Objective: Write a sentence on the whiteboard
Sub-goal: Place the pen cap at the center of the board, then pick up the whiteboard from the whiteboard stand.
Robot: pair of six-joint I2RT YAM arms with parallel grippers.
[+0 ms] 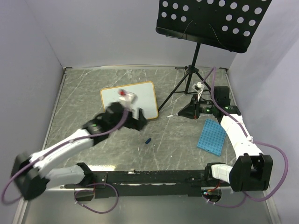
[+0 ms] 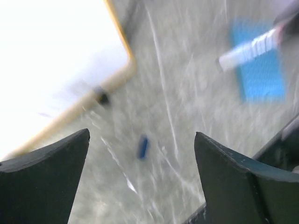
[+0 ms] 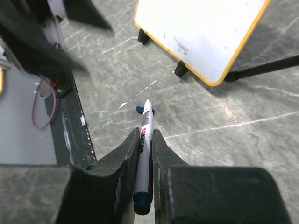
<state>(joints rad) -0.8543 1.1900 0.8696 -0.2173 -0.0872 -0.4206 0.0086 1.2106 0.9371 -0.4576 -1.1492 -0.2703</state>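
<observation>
We see the board [image 1: 145, 95] on the surface, toward the far edge and a little left of the middle. It stands on two small black feet. Its white face looks blank. We see a faint smudge but no words yet.

The right tool [image 3: 145, 135] is shut tight on the pen [image 3: 146, 116]. The pen sits straight out between the two fingers, and its tip has no cap on. The blue cap [image 1: 148, 140] lies on the surface near the middle, between the board and the near edge.

The left tool [image 2: 141, 135] is wide open and holds nothing. It hangs over the near side of the board, with the cap just below it.

What matters most, we think, is this. The board lies to the left of the right tool, and the pen points that way, toward the board's near right corner. The tip is not on the board; there is bare surface between them. A leg of the stand [image 1: 196, 56] lies just beside that corner. So we think the pen can go left past the leg's end and then down onto the white face.

The left arm is nearer to the board, but the right arm has the pen. The blue tray [image 1: 210, 136] lies by the right edge, well away from the board.
</observation>
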